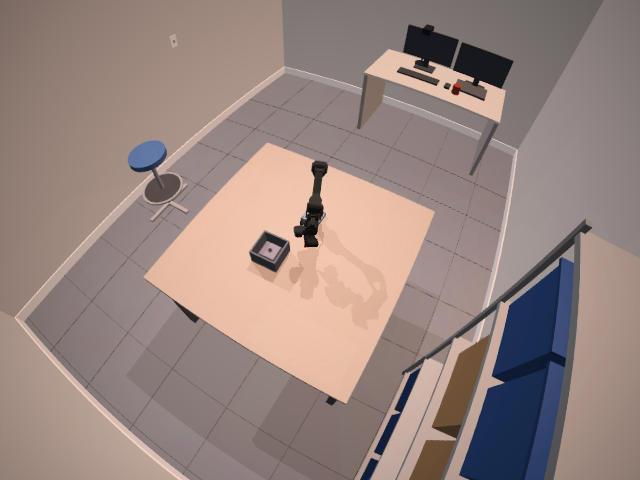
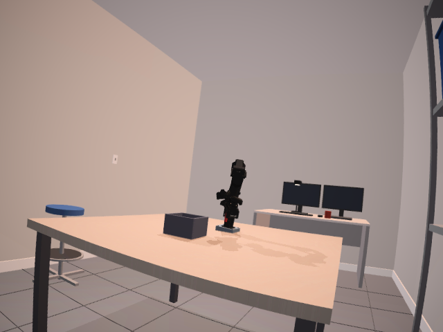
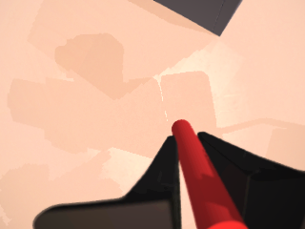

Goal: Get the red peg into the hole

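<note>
Hand [image 1: 310, 241] [image 2: 226, 218] [image 3: 186, 140]: clamped on the red peg [image 2: 225, 219] [image 3: 197, 176].
Peg: held between the fingers, raised off the counter [image 1: 232, 206] [image 2: 124, 232] [image 3: 138, 100].
Open box [image 1: 276, 263] [image 2: 185, 227] [image 3: 210, 16]: beside the hand, not yet reached.
Risk: peg may be caught on the rim if carried too low.

Two monitors [image 1: 430, 45] [image 2: 301, 194], one stool [image 1: 147, 155] [image 2: 64, 209].

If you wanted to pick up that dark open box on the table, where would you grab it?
I'd pinch one upright side wall of the box at its rim, coming straight down from above, one finger inside and one outside. The open top exposes the walls' upper edges, while the base sits flat on the table.
</note>
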You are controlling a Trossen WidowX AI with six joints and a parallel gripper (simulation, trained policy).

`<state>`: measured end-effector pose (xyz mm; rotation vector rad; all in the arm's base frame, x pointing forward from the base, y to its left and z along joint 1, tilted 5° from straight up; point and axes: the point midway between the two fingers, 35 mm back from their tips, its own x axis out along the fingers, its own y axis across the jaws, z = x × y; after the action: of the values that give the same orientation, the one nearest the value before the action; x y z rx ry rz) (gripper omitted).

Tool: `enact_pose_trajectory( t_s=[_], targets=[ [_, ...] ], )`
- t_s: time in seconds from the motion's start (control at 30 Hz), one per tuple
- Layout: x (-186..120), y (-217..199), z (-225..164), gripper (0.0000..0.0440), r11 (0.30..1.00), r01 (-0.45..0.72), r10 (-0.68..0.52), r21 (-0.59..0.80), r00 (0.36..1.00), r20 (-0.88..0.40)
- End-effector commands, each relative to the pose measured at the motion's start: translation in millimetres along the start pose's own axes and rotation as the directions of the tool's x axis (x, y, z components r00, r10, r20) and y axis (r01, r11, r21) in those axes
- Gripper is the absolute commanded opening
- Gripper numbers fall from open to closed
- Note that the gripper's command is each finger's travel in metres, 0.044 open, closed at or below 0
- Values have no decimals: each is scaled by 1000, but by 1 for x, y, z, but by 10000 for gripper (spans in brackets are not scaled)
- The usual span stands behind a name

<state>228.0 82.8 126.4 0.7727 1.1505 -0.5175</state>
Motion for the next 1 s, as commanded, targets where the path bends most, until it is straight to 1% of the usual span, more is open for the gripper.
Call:
enact_pose_trajectory(
  t_s=[0.0,0.43,0.97],
  targets=[
    [-8,3,18,0,1000,-7,7,3,999,40],
    [-8,-2,76,0,998,20,-28,68,992,124],
    [9,-15,129,1,988,43,-70,149,981,181]
  ],
)
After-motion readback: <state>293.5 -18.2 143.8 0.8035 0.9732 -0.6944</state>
